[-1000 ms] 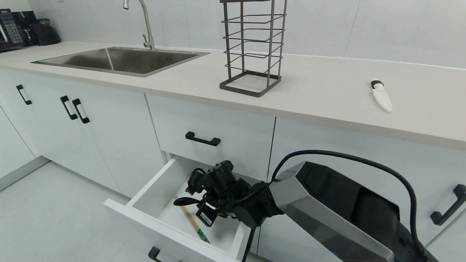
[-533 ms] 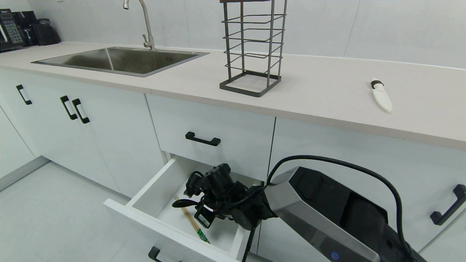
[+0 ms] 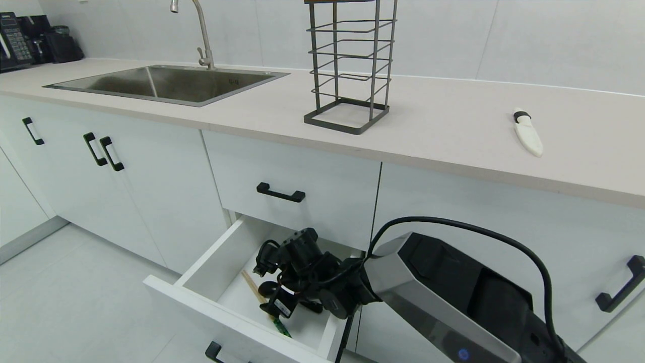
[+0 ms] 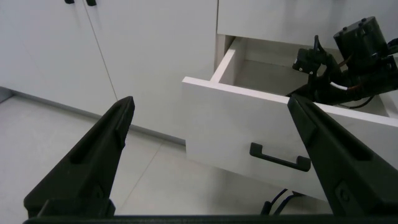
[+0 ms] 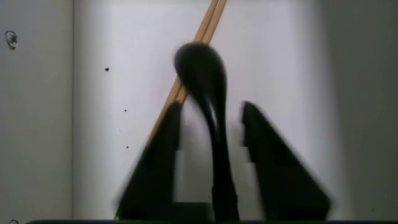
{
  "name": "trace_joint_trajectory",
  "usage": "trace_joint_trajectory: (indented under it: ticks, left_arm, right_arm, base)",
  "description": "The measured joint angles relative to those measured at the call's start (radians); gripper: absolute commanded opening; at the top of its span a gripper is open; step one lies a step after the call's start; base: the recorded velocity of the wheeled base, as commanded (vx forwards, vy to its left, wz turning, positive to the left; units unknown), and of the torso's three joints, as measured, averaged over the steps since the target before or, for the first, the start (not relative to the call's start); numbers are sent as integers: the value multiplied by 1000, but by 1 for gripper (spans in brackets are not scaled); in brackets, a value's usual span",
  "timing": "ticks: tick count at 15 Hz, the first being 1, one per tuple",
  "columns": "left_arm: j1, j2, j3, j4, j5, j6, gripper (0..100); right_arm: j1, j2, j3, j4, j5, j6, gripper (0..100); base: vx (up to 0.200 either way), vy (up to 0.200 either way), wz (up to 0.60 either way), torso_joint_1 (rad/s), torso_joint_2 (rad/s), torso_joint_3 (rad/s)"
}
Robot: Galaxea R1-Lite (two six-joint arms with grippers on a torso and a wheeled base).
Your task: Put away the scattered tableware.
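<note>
Drawer below the counter is pulled open. The right gripper is down inside it.

Right wrist view: black spoon runs straight between the fingers, long axis in line with the gripper. The bowl points away from the wrist and the handle comes back toward it. There is a gap on each side of the handle, so the jaws are parted and not clamping it. Whether the spoon rests on the drawer floor I cannot tell; the view is blurred.

The bowl lies over a pair of wooden chopsticks, which cross under it at a slant.

Head view: spoon bowl end is toward the robot's left, and its axis runs roughly across the drawer. Chopsticks run back-to-front in the drawer, green tips toward the front panel.

Left gripper hangs outside, in front of the drawer face and well apart from it. Its fingers are spread wide with nothing between them.

On the counter: a white knife at the right, lying flat with its dark end toward the wall, a wire rack mid-counter, and a sink at the left.
</note>
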Motion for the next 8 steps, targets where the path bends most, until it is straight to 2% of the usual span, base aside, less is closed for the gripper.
trace_joint_trajectory:
  ticks: [8]
  left_arm:
    - [0, 0, 0, 0, 0, 0, 100]
  right_arm:
    - [43, -132, -36, 58, -27, 98, 100]
  base:
    - [0, 0, 0, 0, 0, 0]
